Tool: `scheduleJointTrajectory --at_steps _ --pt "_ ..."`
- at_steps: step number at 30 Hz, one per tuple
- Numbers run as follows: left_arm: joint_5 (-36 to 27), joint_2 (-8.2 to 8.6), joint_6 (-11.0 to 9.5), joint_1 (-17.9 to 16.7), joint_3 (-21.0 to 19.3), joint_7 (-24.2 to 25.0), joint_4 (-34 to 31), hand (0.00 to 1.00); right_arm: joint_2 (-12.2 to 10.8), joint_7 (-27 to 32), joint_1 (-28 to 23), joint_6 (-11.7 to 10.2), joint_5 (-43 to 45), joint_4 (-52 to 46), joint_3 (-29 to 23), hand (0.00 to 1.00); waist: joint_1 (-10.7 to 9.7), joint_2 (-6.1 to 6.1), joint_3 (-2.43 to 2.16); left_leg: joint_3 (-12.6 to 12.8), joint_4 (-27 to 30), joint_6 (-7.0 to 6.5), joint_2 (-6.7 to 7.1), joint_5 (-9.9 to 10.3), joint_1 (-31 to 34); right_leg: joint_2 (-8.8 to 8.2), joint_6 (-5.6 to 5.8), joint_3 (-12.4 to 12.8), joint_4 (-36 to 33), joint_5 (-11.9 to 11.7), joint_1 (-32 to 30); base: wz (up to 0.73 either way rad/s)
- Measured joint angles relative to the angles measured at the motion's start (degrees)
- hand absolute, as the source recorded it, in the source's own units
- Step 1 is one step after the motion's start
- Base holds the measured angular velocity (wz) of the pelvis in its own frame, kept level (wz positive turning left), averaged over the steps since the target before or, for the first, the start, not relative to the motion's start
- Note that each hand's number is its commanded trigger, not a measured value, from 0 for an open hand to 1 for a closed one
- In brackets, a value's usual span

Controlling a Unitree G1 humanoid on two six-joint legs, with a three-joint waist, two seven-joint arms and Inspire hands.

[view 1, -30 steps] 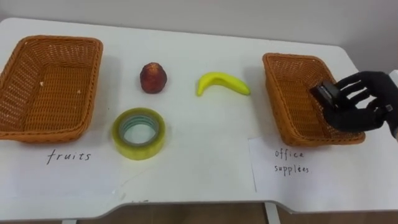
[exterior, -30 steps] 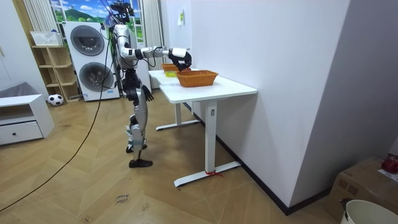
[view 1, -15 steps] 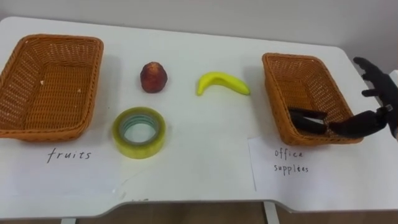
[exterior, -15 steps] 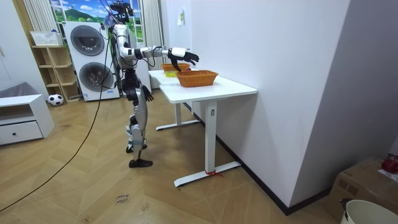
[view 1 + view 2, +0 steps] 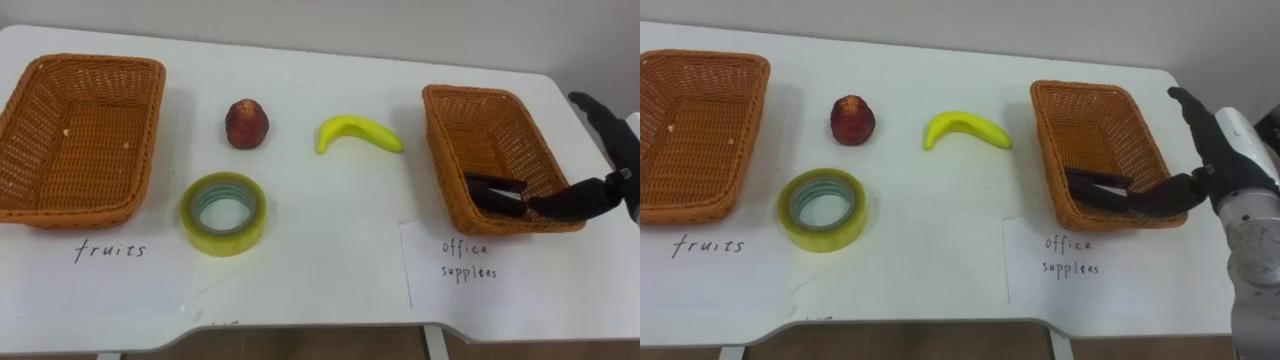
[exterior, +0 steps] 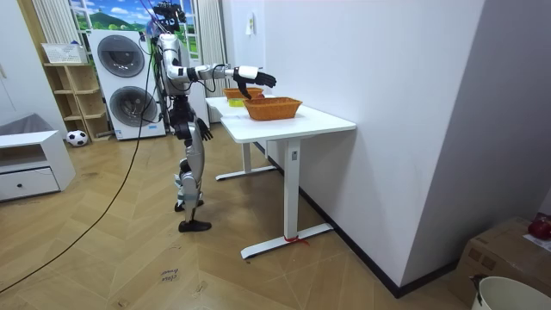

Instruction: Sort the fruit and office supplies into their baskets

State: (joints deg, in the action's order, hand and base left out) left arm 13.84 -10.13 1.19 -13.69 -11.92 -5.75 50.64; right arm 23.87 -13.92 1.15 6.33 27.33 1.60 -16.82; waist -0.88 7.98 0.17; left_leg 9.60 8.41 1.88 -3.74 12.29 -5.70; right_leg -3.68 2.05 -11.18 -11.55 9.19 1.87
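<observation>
Left eye view: on the white bench (image 5: 330,290), an apple (image 5: 246,125), a banana (image 5: 358,133) and tape (image 5: 222,236) lie between the left basket (image 5: 90,63) and the right basket (image 5: 441,145). A black stapler (image 5: 493,192), as best I can tell, lies at the right basket's near end. The right hand (image 5: 585,200) hovers beside that basket, fingers spread apart.

Room view: the robot stands at the bench with its right arm stretched out. Its left hand (image 6: 203,131) hangs by the hip, and I cannot tell its state.

Right eye view: the thumb points over the rim, its tip just beside the stapler.

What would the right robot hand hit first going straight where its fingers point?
Nothing on the table, it seems: the right robot hand points beside the office supplies basket toward the wall.
</observation>
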Motion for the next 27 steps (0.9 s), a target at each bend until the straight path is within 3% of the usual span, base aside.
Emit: scheduleJointTrajectory --at_steps 15,22,27 --pt "-0.84 0.01 -0.34 -0.59 -0.1 -0.18 -0.01 0.0 0.0 0.0 0.01 -0.1 -0.42 -0.02 -0.01 0.0 1.27 -0.04 0.02 0.0 0.09 0.0 -0.01 0.0 -0.05 0.0 0.0 -0.07 -0.04 0.0 0.13 0.0" --pt "-0.79 0.07 -0.3 -0.93 -0.13 -0.25 -0.05 0.0 0.0 0.0 0.01 -0.06 -3.06 -2.34 -0.02 0.0 1.48 -0.39 0.26 -0.09 0.06 0.0 0.0 0.0 0.02 -0.05 0.0 -0.25 -0.08 0.0 0.17 0.0" --pt "-0.71 0.12 -0.03 -1.58 -0.07 -0.27 0.06 0.0 -0.17 0.2 0.09 -0.04 -3.45 -6.88 -0.01 0.0 1.61 -0.95 0.43 -0.48 0.11 0.0 0.01 0.0 0.05 -0.17 0.0 -1.9 -0.08 0.0 0.33 0.0"
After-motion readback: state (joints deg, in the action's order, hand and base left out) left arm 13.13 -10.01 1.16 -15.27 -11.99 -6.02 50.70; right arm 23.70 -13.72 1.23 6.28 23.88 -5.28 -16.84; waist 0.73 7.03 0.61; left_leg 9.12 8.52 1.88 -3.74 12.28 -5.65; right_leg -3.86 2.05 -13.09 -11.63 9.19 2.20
